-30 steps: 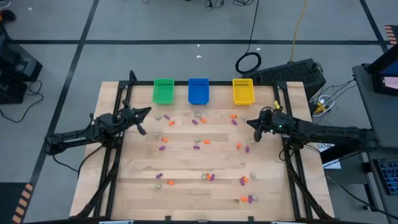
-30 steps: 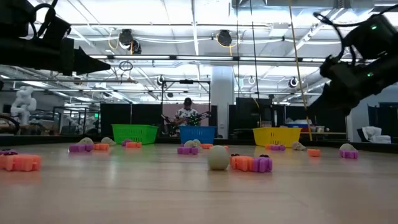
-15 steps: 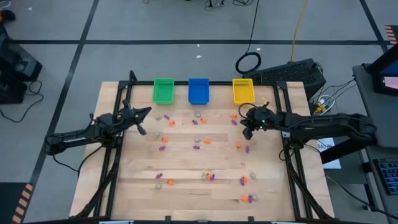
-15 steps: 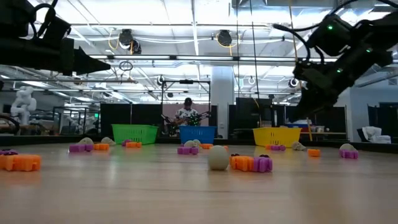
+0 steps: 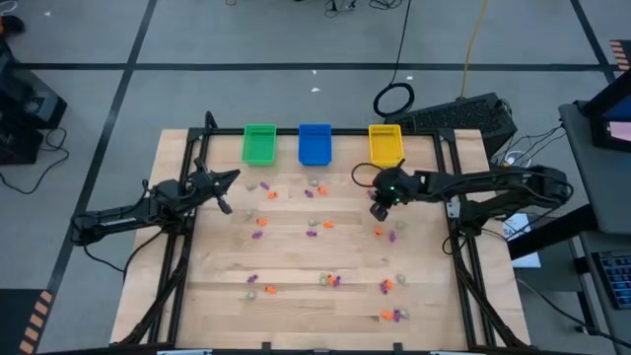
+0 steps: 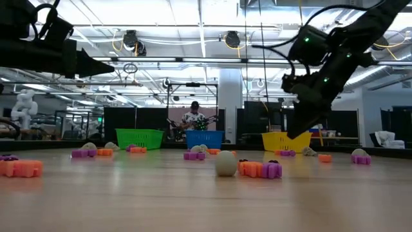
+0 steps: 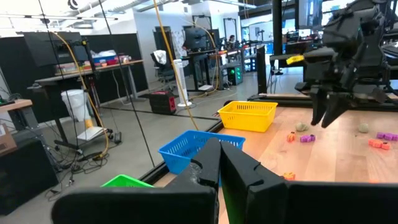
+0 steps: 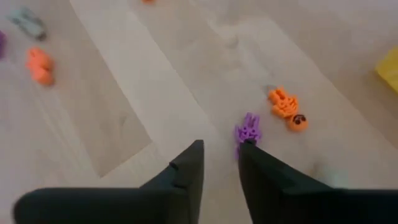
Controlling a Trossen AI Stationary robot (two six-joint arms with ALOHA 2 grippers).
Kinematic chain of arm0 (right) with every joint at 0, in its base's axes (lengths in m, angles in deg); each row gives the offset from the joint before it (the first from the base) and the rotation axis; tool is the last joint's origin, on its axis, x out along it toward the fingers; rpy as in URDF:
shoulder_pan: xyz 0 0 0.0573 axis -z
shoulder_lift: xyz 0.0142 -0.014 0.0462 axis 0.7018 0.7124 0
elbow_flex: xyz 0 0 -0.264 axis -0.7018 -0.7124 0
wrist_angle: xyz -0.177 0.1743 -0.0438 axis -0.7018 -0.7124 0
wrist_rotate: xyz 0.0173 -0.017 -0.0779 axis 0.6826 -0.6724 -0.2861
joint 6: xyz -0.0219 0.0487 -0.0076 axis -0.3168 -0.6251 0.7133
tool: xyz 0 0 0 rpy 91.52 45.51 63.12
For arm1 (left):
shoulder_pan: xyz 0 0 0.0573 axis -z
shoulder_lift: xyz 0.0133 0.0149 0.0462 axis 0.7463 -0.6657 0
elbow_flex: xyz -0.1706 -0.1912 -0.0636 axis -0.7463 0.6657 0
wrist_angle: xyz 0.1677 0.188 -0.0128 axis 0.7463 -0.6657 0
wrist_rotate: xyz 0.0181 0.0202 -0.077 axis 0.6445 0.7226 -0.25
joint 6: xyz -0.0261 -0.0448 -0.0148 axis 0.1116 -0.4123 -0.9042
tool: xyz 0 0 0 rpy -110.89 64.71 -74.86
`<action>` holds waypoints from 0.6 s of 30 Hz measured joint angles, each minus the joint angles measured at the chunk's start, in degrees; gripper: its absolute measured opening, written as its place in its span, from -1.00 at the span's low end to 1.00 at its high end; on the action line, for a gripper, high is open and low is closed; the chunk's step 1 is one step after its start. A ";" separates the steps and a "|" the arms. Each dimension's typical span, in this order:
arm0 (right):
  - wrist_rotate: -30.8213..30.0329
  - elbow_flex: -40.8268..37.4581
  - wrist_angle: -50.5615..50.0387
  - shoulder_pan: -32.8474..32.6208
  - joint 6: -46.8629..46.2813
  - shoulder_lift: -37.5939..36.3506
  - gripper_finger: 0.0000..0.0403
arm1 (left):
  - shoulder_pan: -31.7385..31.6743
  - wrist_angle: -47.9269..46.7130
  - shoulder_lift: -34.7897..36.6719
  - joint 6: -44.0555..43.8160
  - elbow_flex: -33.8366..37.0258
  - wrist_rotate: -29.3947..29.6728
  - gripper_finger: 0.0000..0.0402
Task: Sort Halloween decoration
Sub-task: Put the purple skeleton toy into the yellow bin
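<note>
The right tool (image 5: 379,209) hangs over the desk (image 5: 296,251), a little way in front of the yellow bin (image 5: 385,144). In the right wrist view its two dark fingers (image 8: 186,171) stand a small way apart and pinch nothing. A tiny purple trinket (image 8: 249,129) lies on the wood just past the fingertips. Next to it lie an orange trinket (image 8: 283,102) and a small orange pumpkin (image 8: 297,121). In the low view the right tool (image 6: 297,129) points down, above the wood and not touching it.

The left tool (image 5: 228,194) waits over the desk's 9 o'clock side, in front of the green bin (image 5: 259,144). Its fingers (image 7: 214,165) are pressed together with nothing between them.

The Halloween decoration (image 5: 312,229) is spread all over the desk in little orange, purple and pale bits. One loose band lies near the bins, one runs across the middle, and more sit toward the 6 o'clock edge. None can be seen in the bins.

The green, blue bin (image 5: 315,143) and yellow bins stand in a row along the 12 o'clock edge. Far behind the desk, in the low view, a person (image 6: 193,119) sits in the room.
</note>
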 joint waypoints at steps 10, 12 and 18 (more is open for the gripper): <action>-3.12 4.44 -1.27 3.71 -0.76 10.45 -0.42 | 0.00 0.00 0.00 0.02 0.02 0.00 -0.94; -2.72 5.11 -1.03 4.10 -1.40 11.88 -0.45 | -0.01 0.02 0.00 0.02 0.01 -0.01 -0.94; 1.23 5.30 -1.17 4.41 -2.98 13.88 -0.62 | -0.02 0.00 0.00 0.01 0.01 0.00 -0.94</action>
